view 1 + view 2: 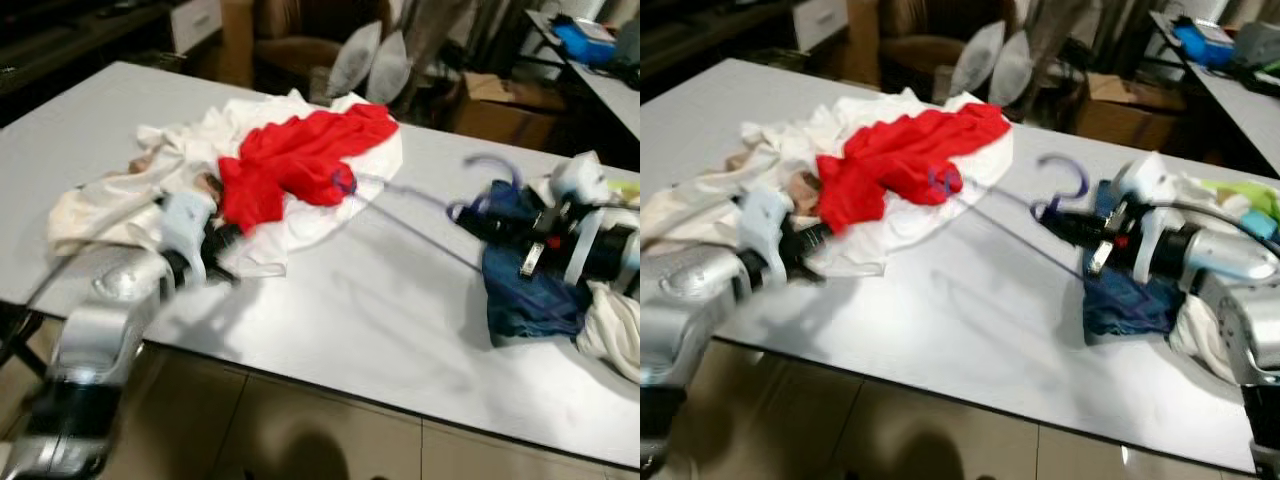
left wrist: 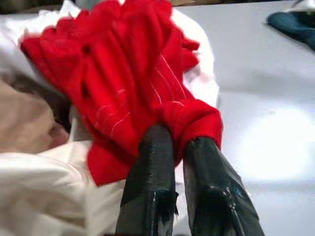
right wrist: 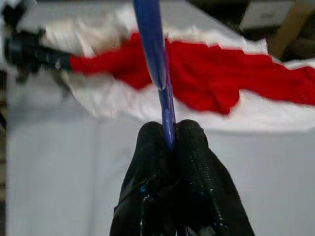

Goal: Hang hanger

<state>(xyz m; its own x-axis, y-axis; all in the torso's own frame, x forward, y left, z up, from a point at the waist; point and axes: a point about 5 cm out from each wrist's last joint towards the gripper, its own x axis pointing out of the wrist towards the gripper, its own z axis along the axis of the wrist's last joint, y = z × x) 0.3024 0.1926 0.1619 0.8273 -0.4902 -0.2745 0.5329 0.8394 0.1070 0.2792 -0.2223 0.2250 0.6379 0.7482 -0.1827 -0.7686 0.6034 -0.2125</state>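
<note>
tiled floor in front, then a pale grey bench. left tool, fingers nearly together, pinches the red garment, which lies on a white cloth heap. right tool, fingers clamped, grips the purple hanger well above the bench, between the red garment and blue clothing. behind the bench: cardboard box, contents not discernible; two pillows.

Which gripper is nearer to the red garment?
Left. The left gripper is shut on a corner of the red garment, touching it. The right gripper is apart from it across the white table, shut on the purple hanger.
</note>
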